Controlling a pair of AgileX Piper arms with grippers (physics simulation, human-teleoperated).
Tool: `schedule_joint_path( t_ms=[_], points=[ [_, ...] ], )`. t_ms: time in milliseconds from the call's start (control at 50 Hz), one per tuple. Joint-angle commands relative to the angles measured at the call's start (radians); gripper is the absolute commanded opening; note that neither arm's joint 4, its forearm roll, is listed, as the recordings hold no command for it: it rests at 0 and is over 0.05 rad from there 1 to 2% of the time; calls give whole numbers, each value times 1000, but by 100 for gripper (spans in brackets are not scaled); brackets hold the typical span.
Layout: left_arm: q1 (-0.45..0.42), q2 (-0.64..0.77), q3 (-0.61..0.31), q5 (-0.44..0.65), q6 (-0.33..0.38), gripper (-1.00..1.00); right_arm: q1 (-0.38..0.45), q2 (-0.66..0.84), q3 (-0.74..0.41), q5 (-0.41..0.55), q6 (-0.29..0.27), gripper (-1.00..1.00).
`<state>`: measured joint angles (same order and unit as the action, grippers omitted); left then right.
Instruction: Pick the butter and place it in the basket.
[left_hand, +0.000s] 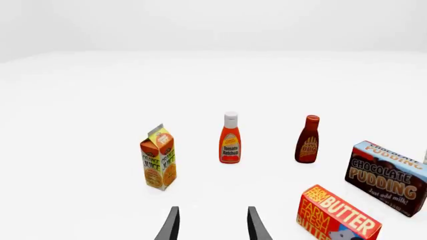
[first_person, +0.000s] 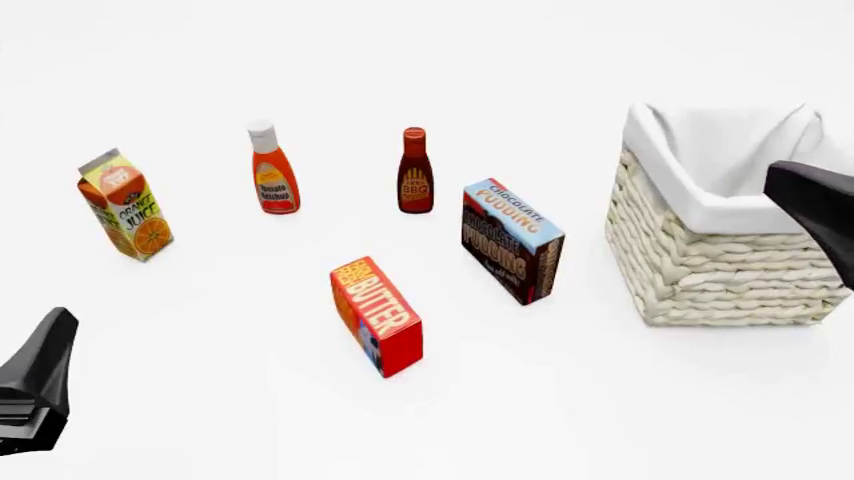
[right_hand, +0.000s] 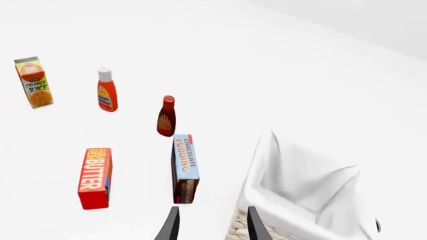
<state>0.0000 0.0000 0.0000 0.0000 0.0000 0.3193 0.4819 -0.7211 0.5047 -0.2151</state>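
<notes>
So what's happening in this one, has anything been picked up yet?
Nothing is held yet. The butter stands untouched on the table, between the orange juice carton and the chocolate pudding box. The left gripper is open and empty, short of the butter. The right gripper is also open, over the near rim of the basket, which looks empty. A ketchup bottle and BBQ sauce bottle stand behind.

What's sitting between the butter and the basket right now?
The chocolate pudding box stands between the butter and the basket, touching neither. The front view shows this best.
</notes>
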Motion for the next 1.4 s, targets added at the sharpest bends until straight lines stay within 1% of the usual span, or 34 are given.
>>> schedule_joint_path(
  t_ms=[20, 260, 640, 760, 800, 820, 940, 1040, 1120, 1140, 1200, 1220, 1280, 1320, 1340, 1380, 1400],
  points=[
    [0, 0, 0, 0, 0, 100, 26, 54, -47, 0, -15, 100],
    [0, 0, 0, 0, 0, 100, 63, 108, -89, 5, -36, 100],
    [0, 0, 0, 0, 0, 100, 117, 232, -159, 6, -29, 100],
    [0, 0, 0, 0, 0, 100, 138, 274, -186, 6, -39, 100],
    [0, 0, 0, 0, 0, 100, 142, 286, -193, 10, -36, 100],
    [0, 0, 0, 0, 0, 100, 145, 303, -202, 21, -20, 100],
    [0, 0, 0, 0, 0, 100, 156, 336, -235, 30, -37, 100],
    [0, 0, 0, 0, 0, 100, 162, 357, -251, 40, -35, 100],
    [0, 0, 0, 0, 0, 100, 167, 382, -275, 58, -21, 100],
    [0, 0, 0, 0, 0, 100, 168, 400, -289, 71, -3, 100],
    [0, 0, 0, 0, 0, 100, 168, 407, -300, 73, -7, 100],
    [0, 0, 0, 0, 0, 100, 170, 440, -323, 98, 33, 100],
    [0, 0, 0, 0, 0, 100, 171, 445, -334, 96, 20, 100],
    [0, 0, 0, 0, 0, 100, 173, 464, -352, 109, 38, 100],
    [0, 0, 0, 0, 0, 100, 174, 466, -356, 108, 35, 100],
    [0, 0, 0, 0, 0, 100, 176, 485, -371, 118, 50, 100],
    [0, 0, 0, 0, 0, 100, 175, 489, -377, 119, 49, 100]
  ],
)
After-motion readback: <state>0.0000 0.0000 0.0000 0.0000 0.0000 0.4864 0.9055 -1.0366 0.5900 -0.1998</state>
